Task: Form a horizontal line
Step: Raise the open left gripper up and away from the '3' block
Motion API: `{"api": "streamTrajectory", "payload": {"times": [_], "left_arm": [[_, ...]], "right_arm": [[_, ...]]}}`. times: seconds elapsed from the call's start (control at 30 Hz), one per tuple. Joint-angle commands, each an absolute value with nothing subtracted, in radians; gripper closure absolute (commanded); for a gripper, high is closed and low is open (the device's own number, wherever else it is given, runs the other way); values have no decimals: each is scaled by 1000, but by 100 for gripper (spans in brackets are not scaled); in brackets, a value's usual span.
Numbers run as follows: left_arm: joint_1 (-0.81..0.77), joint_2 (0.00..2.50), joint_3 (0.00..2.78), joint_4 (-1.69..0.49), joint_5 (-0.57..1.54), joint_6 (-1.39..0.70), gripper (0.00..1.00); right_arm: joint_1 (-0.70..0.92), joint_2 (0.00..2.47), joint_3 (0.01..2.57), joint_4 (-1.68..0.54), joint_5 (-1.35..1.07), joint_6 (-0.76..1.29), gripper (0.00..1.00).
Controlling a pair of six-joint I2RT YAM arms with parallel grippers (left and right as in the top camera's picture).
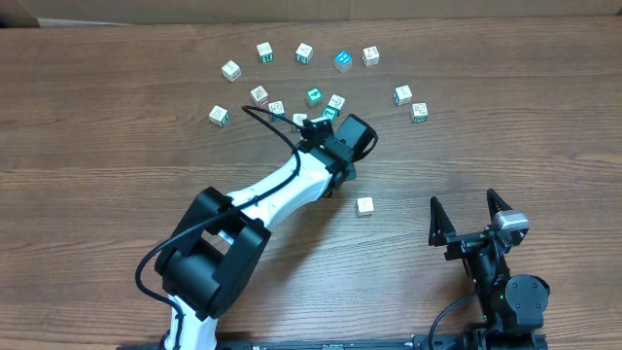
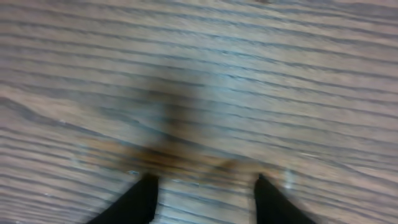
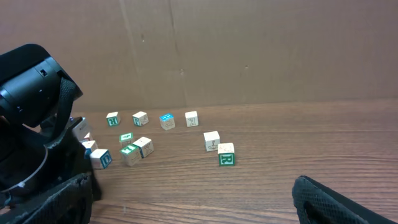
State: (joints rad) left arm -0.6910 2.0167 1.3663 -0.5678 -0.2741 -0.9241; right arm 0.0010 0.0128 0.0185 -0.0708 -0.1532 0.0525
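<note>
The right gripper [image 1: 469, 219] sits right of and nearer than a lone white picture cube [image 1: 364, 205] on the brown wood-grain bench [image 1: 117, 165]. Its jaws are spread wide and hold nothing. Beyond that cube, the left gripper [image 2: 202, 202] has its jaws partly apart over blurred bare wood, with nothing visible between them. The horizontal line [image 1: 300, 119], a short row of white-sided cubes, lies beyond and left of the lone cube, partly covered by that gripper. Farther off, loose cubes [image 1: 304, 52] are scattered, and a green-faced cube [image 3: 226, 160] reads "R".
</note>
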Motion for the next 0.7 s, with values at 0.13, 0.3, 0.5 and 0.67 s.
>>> {"api": "streamTrajectory", "payload": {"times": [0.13,0.3,0.5,0.67], "left_arm": [[-673,2037,1360,-585,-295,-912,96],[-673,2037,1360,-597,-295,-912,96],[-673,2037,1360,-598,-295,-912,96],[-673,2037,1360,-598,-295,-912,96]], "right_arm": [[6,3,8,-65,-159,59,0],[6,3,8,-66,-159,59,0],[6,3,8,-66,-159,59,0],[6,3,8,-65,-159,59,0]]}}
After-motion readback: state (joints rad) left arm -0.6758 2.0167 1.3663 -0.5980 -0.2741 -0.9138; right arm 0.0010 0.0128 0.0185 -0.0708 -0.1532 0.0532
